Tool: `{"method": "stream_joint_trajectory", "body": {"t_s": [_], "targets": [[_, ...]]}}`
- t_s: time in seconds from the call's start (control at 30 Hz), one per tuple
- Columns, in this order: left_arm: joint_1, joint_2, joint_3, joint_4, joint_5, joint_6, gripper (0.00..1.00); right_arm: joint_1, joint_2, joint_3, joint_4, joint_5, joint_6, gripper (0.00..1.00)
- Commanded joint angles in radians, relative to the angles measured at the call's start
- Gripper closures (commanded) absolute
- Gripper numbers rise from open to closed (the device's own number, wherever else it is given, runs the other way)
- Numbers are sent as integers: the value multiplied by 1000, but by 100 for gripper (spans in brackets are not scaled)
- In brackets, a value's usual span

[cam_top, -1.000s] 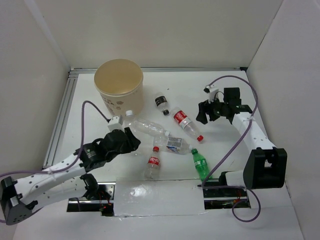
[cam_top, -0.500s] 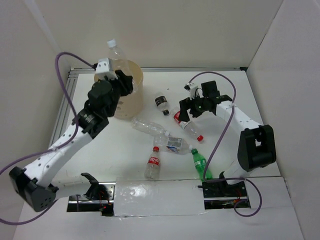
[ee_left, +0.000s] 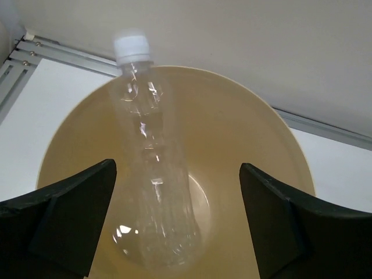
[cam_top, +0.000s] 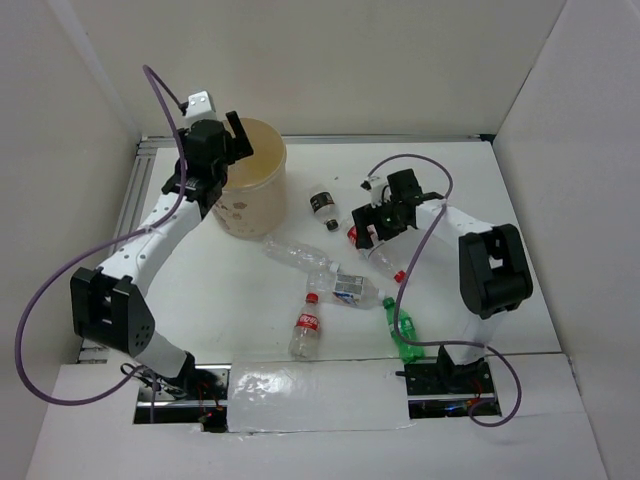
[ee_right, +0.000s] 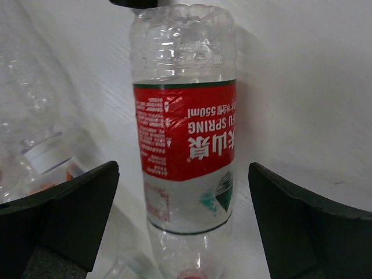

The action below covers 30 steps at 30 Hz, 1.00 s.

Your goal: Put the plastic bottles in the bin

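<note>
White tabletop (cam_top: 235, 290), boxed in by pale walls: back wall (cam_top: 350, 60), left wall (cam_top: 55, 170), right wall (cam_top: 585, 200). A silver metal rail (cam_top: 127, 215) runs along the table's left edge, a second rail (cam_top: 400, 138) along the foot of the back wall, the two meeting at the far-left corner, and a glossy strip (cam_top: 310, 385) lies across the near edge
</note>
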Motion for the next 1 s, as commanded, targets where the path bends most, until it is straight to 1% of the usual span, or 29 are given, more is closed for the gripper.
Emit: {"method": "stream_joint_trajectory", "body": {"t_s": [0.0, 0.07, 0.1, 0.13, 0.2, 0.23, 0.27, 0.3, 0.33, 0.37, 0.4, 0.43, 0.47, 0.5, 0.53, 0.57, 0.6, 0.63, 0.67, 0.73, 0.77, 0.8, 0.83, 0.87, 0.9, 0.93, 0.97], "targets": [[-27, -57, 14, 67, 41, 56, 0, 21, 51, 1, 75, 78, 5, 1], [-58, -105, -12, 79, 50, 114, 0, 32, 90, 13, 89, 87, 5, 2], [-78, -158, -22, 79, 64, 137, 0, 32, 101, 13, 89, 98, 5, 5], [-125, -189, -38, 53, 81, 160, 0, 32, 110, 13, 89, 98, 5, 7], [-187, -255, -93, 24, 137, 224, 0, 32, 119, 13, 89, 98, 5, 18], [-258, -330, -121, 10, 153, 241, 0, 32, 119, 13, 89, 98, -5, 24], [-292, -367, -152, -28, 189, 251, 0, 32, 110, 13, 77, 64, -17, 30], [-326, -404, -223, -47, 213, 251, 2, 13, 99, 13, 66, 46, -17, 43], [-401, -471, -262, -65, 223, 251, 3, 2, 79, 13, 40, 5, -31, 50], [-438, -498, -299, -88, 246, 217, 3, -7, 31, 24, 25, -18, -49, 56], [-472, -516, -368, -137, 247, 194, 4, -19, 6, 50, 7, -37, -60, 59], [-536, -530, -402, -160, 269, 170, 4, -19, -19, 76, -18, -77, -73, 63], [-567, -539, -434, -175, 270, 145, 6, -30, -57, 108, -67, -98, -98, 64], [-599, -548, -468, -185, 270, 92, 6, -30, -71, 186, -85, -115, -110, 65], [-628, -549, -529, -185, 270, 68, 6, -30, -71, 232, -102, -131, -120, 66], [-688, -549, -555, -185, 260, 47, 6, -30, -82, 280, -112, -163, -120, 69], [-717, -530, -580, -174, 260, 7, 6, -30, -82, 376, -112, -181, -120, 69], [-744, -521, -627, -142, 260, -8, 4, -21, -73, 419, -98, -198, -111, 69], [-795, -509, -652, -124, 260, -28, 4, -10, -73, 459, -45, -238, -100, 71], [-839, -466, -708, -93, 224, -97, 1, 22, -33, 563, 34, -282, -68, 74], [-872, -451, -723, -81, 208, -117, 1, 36, -18, 596, 81, -283, -54, 77], [-888, -437, -736, -70, 185, -133, 1, 51, 27, 634, 168, -283, -25, 78], [-899, -421, -747, -59, 175, -162, 1, 76, 54, 722, 207, -283, -3, 78], [-909, -398, -767, -59, 164, -171, 1, 88, 86, 775, 239, -283, 21, 78], [-919, -398, -776, -59, 130, -186, 1, 97, 158, 832, 287, -305, 44, 78], [-919, -389, -787, -47, 130, -211, 1, 108, 197, 948, 305, -316, 89, 76], [-928, -389, -807, -47, 115, -211, 1, 129, 234, 1003, 324, -328, 113, 76]]}}
